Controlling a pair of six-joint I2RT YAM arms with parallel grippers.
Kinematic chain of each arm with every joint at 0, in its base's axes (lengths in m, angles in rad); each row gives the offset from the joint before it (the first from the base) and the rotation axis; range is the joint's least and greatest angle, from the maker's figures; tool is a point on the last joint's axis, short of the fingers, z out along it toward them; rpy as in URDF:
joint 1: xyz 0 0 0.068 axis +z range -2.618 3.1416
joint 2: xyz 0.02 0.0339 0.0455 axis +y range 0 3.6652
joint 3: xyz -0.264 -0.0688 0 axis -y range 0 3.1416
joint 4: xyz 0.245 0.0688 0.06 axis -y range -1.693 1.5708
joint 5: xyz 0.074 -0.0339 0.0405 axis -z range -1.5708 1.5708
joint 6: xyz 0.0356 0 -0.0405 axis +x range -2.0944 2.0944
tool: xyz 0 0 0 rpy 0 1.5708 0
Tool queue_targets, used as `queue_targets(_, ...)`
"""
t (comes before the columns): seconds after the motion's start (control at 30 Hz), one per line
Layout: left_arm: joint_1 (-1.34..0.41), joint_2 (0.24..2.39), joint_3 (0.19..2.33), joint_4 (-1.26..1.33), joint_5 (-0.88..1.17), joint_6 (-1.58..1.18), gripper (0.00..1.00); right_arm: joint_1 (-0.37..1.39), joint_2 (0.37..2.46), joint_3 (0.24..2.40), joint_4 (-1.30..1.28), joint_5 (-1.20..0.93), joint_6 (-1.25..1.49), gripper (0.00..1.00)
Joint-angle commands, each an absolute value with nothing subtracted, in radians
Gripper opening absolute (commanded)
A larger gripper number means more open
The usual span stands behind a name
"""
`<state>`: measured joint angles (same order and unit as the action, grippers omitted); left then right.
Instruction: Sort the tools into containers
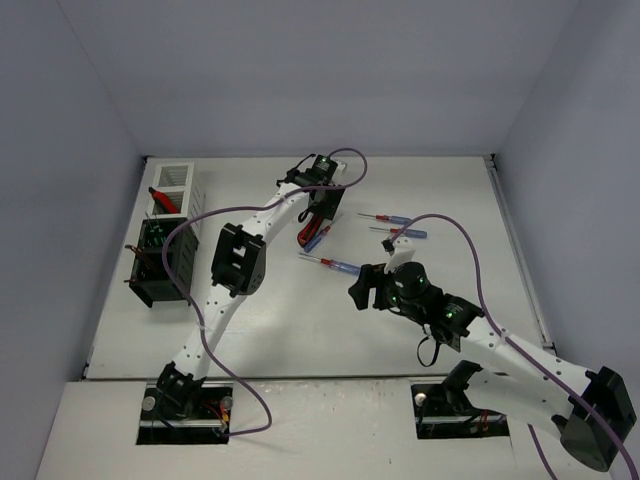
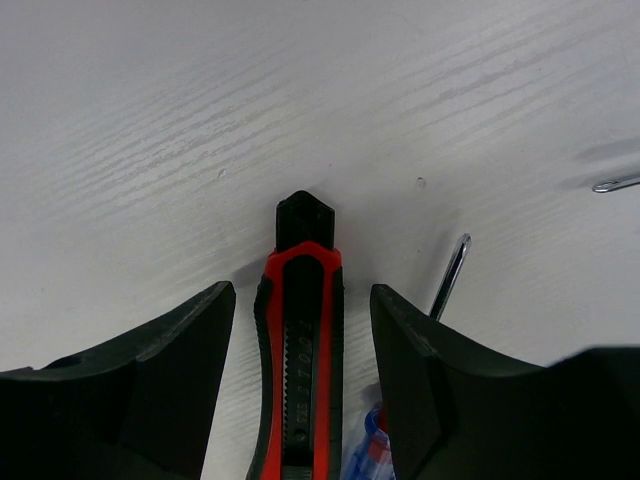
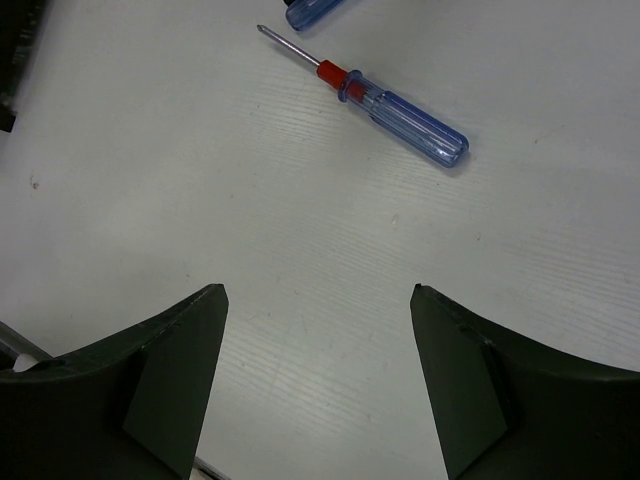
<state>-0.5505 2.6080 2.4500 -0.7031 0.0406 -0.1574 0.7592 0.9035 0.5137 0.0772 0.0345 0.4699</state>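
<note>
A red-and-black handled tool lies on the table at the back middle. My left gripper is open right over it. In the left wrist view the tool lies between the two fingers, with gaps on both sides. A blue-handled screwdriver lies against the tool's right side. My right gripper is open and empty above bare table. A blue-and-red screwdriver lies just beyond it. The white bins and the black bins stand at the left.
Two more screwdrivers lie at the back right. A red-handled tool sticks out of a white bin. Purple cables loop off both arms.
</note>
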Motion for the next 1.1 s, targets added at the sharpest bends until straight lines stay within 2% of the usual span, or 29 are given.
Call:
queue_targets(0.0, -0.544, 2.576, 2.504, -0.689, 0.055, -0.172, 0.51, 0.767, 0.908, 0.515, 0.106, 0.041, 0.479, 0.71)
queue_targets(0.33, -0.520, 2.556, 2.461, -0.686, 0.120, -0.203, 0.06, 0.767, 0.895, 0.513, 0.098, 0.052, 0.482, 0.71)
queue_targets(0.4, -0.513, 2.515, 2.449, -0.685, 0.125, -0.208, 0.00, 0.767, 0.896, 0.514, 0.098, 0.052, 0.480, 0.71)
queue_targets(0.5, -0.499, 2.432, 2.412, -0.658, 0.115, -0.206, 0.00, 0.769, 0.896, 0.518, 0.095, 0.052, 0.477, 0.71)
queue_targets(0.63, -0.450, 2.197, 2.282, -0.532, 0.074, -0.206, 0.00, 0.770, 0.902, 0.529, 0.097, 0.055, 0.463, 0.71)
queue_targets(0.87, -0.290, 1.808, 1.828, -0.124, 0.044, -0.241, 0.00, 0.774, 0.889, 0.532, 0.096, 0.052, 0.453, 0.71)
queue_targets(1.07, -0.142, 1.650, 1.656, -0.008, 0.008, -0.225, 0.00, 0.776, 0.898, 0.537, 0.096, 0.043, 0.424, 0.71)
